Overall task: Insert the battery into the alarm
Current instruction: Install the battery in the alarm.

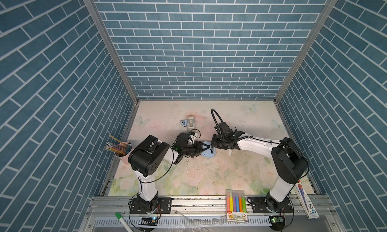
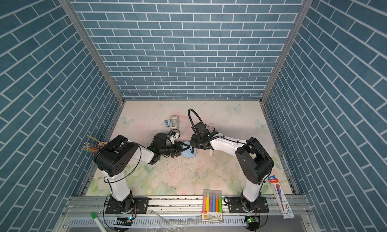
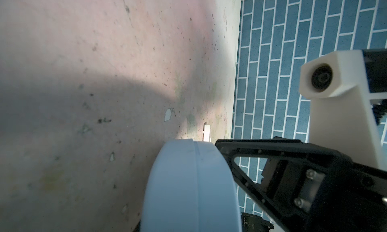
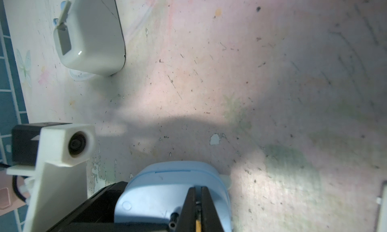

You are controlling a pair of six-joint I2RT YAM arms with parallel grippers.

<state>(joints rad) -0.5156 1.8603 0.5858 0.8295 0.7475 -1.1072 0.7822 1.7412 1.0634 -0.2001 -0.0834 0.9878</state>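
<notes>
Nearest, a clear pack [image 1: 236,205] held coloured highlighters. Farther left, a cup [image 1: 123,156] held pencils [image 1: 116,148]. At mid-table the left gripper [image 1: 203,150] clamped the alarm [image 1: 207,155] by its edges, while the right gripper [image 4: 198,191] pinched the battery [image 4: 198,225] against its blue back. Beyond stood a grey device [image 1: 191,122] beside a blue stapler [image 1: 183,123].

Blue brick-patterned walls [image 1: 199,52] enclose a scuffed floral tabletop [image 1: 209,174] (butterflies [image 1: 250,108] printed near the back), aluminium posts [image 1: 110,46] at the corners.
</notes>
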